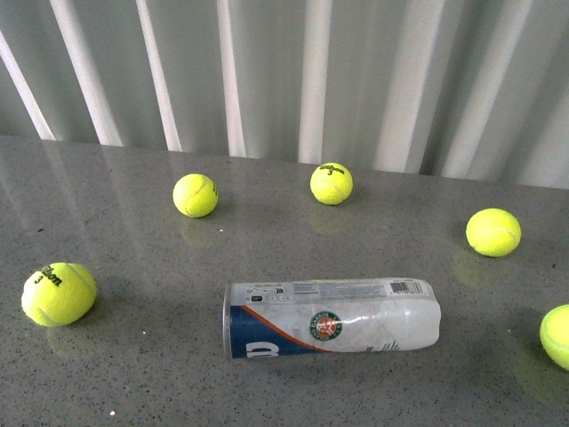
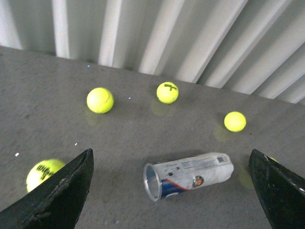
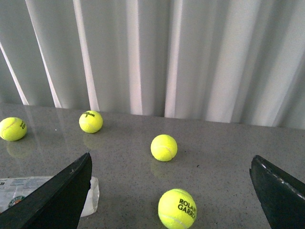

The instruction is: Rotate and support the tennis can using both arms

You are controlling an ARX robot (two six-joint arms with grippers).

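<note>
The tennis can lies on its side on the grey table, empty, its open rim to the left and its closed end to the right. The navy-and-orange band and round emblem face the front. Neither arm shows in the front view. My left gripper is open and empty, held above the table, and the can lies between its fingers. My right gripper is open and empty, off to the can's right. The can's closed end and part of its label show there, partly hidden behind one finger.
Several yellow tennis balls lie around the can: one at the left, two behind it, one at the right, one at the right edge. A ball lies between the right gripper's fingers. A white curtain hangs behind the table.
</note>
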